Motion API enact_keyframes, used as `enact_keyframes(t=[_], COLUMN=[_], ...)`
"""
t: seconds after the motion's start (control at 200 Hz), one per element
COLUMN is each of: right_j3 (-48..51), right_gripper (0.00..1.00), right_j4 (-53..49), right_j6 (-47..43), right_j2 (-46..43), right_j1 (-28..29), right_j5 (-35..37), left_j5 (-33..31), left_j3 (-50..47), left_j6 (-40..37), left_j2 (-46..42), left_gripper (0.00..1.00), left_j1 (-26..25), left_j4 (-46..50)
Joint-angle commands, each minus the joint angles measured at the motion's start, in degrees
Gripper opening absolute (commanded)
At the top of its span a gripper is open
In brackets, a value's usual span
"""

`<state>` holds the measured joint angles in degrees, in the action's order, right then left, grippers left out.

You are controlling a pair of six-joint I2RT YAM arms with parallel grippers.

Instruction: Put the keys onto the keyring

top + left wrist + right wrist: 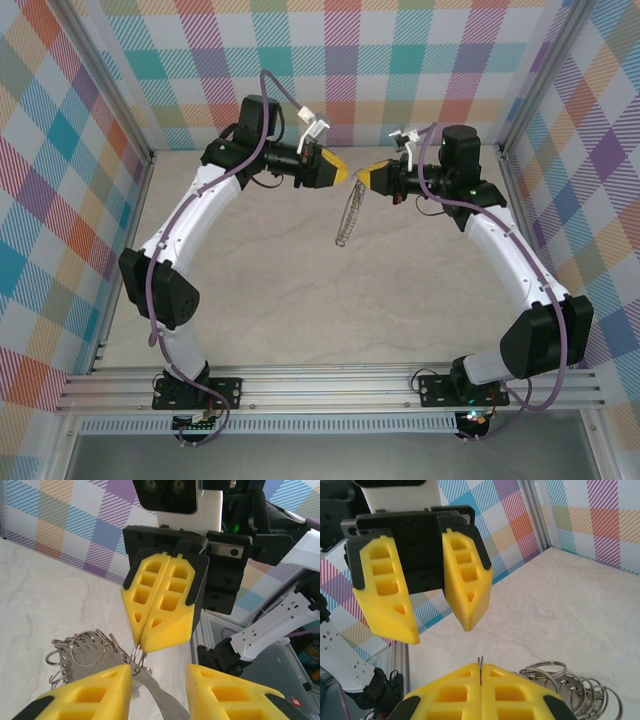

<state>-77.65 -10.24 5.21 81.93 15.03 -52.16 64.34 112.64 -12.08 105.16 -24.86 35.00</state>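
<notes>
Grey wire keyring (347, 218) hangs below the tips of the right gripper (368, 179), whose yellow fingers are pressed tight together on one loop; the left gripper (337, 169) faces it tip to tip, very near, its fingers parted partway; nothing lies between them
</notes>
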Motion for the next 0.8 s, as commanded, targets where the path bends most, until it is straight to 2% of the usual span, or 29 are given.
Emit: enact_keyframes(t=[0.0, 0.25, 0.795], right_j3=[-3.6, -4.9, -5.1], right_gripper=[0.00, 0.00, 0.00], right_j4=[0.3, 1.1, 4.2], right_j6=[-3.1, -2.5, 0.1], right_j2=[0.3, 1.7, 2.3], right_j1=[-0.1, -0.2, -0.2], right_j5=[-2.4, -4.3, -6.5], left_j5=[3.5, 4.8, 6.6], left_j3=[2.3, 6.0, 7.4], left_j6=[-3.3, -3.7, -1.9], left_j2=[1.0, 3.9, 5.6], left_gripper=[0.34, 0.33, 0.31], left_j1=[0.7, 0.7, 0.4], left_j4=[2.2, 3.5, 1.7])
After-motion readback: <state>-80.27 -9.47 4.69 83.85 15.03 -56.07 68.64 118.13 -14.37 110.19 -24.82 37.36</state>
